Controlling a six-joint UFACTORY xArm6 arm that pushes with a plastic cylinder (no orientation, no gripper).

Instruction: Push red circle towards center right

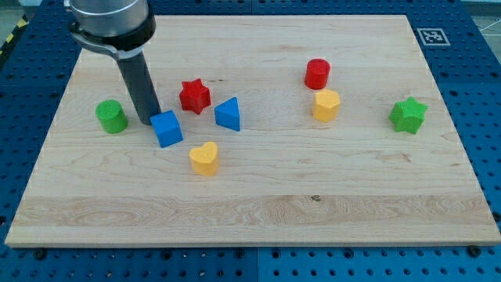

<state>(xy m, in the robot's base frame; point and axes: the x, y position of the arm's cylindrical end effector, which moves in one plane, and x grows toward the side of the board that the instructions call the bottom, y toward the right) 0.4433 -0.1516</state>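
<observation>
The red circle (317, 74) stands right of the board's middle, toward the view's top, just above a yellow hexagon block (326, 105). My tip (150, 121) rests on the board at the view's left, touching or almost touching the upper left edge of the blue cube (167, 128). The tip is far to the left of the red circle. The rod rises from the tip to the arm at the view's top left.
A green cylinder (111, 116) stands left of the tip. A red star (194, 95) and a blue triangle (228, 114) lie right of it. A yellow heart (204, 158) lies below them. A green star (408, 115) sits at the right. The wooden board (258, 211) has an edge all round.
</observation>
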